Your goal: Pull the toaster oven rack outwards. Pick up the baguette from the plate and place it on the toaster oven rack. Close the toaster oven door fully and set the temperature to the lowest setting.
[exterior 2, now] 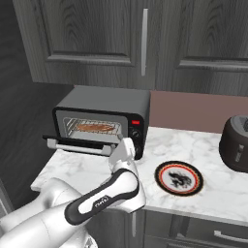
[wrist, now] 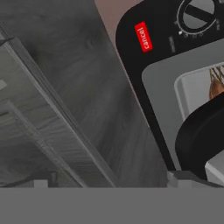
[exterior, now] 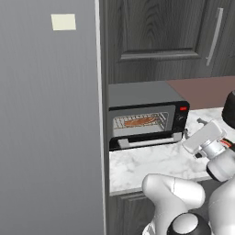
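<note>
The black toaster oven (exterior: pixel 146 114) (exterior 2: pixel 104 118) stands on the marble counter, and its door (exterior: pixel 148 142) (exterior 2: pixel 75 144) hangs open with the silver handle at the front. In its cavity the wire rack (exterior: pixel 159 121) (exterior 2: pixel 72 125) carries the orange-tan baguette (exterior: pixel 139 122) (exterior 2: pixel 94 127) (wrist: pixel 215 89). The plate (exterior 2: pixel 178 178) lies bare to the oven's right. My gripper (exterior: pixel 192 130) (exterior 2: pixel 121 140) (wrist: pixel 111 180) is open and holds nothing. It hovers just before the oven's right control panel, near the red button (wrist: pixel 142 37) and the knobs (wrist: pixel 199 13) (exterior 2: pixel 136 133).
A large dark rounded toaster (exterior 2: pixel 237 143) (exterior: pixel 229 109) stands at the counter's right end. A tall grey fridge side (exterior: pixel 50 119) walls off the left. Dark upper cabinets (exterior 2: pixel 145 38) hang above the oven.
</note>
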